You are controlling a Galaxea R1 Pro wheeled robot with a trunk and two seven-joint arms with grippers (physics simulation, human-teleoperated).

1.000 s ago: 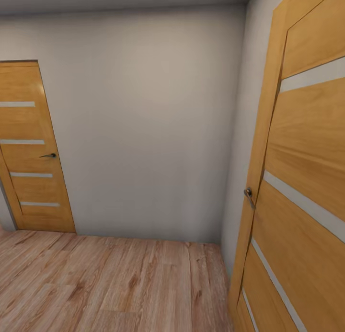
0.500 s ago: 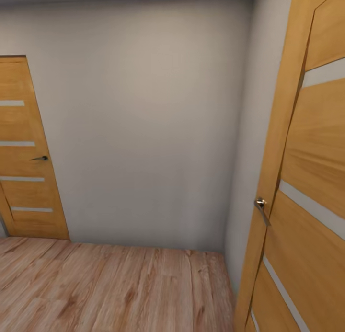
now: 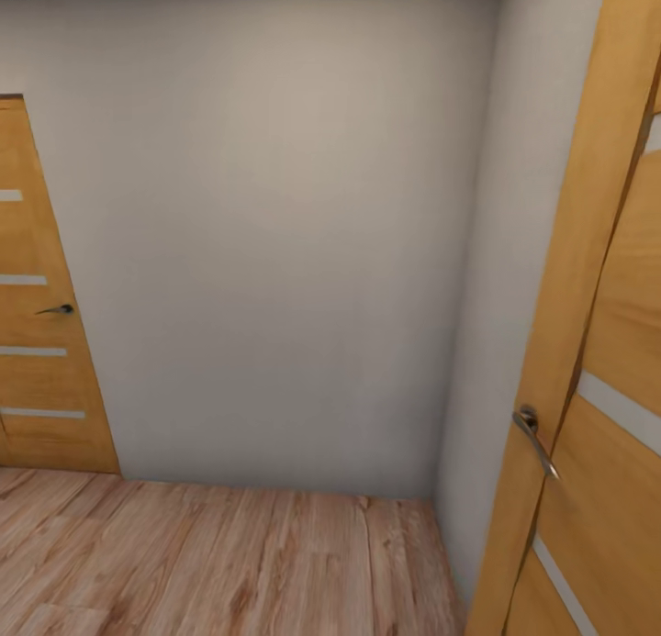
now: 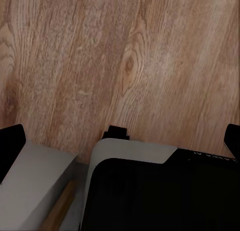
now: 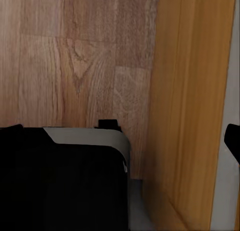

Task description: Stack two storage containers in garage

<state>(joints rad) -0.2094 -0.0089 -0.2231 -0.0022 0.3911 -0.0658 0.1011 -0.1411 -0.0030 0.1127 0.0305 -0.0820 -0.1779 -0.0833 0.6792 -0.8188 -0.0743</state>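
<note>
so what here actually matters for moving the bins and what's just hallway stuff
Job things:
- none of the task's things in sight; the robot looks to be under way

Just surroundings:
- near wooden door with its lever handle
- far wooden door
- grey wall
- wood-plank floor

Two wooden doors, one at left (image 3: pixel 37 324) and one at right (image 3: pixel 606 361), and two metal handles (image 3: pixel 55 309) (image 3: pixel 534 439).

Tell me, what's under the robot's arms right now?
Light wood plank floor, seen past the robot's own dark body. By the right arm a wooden door stands close. The floor beneath the robot's body is covered, so nothing can be said of it.
</note>
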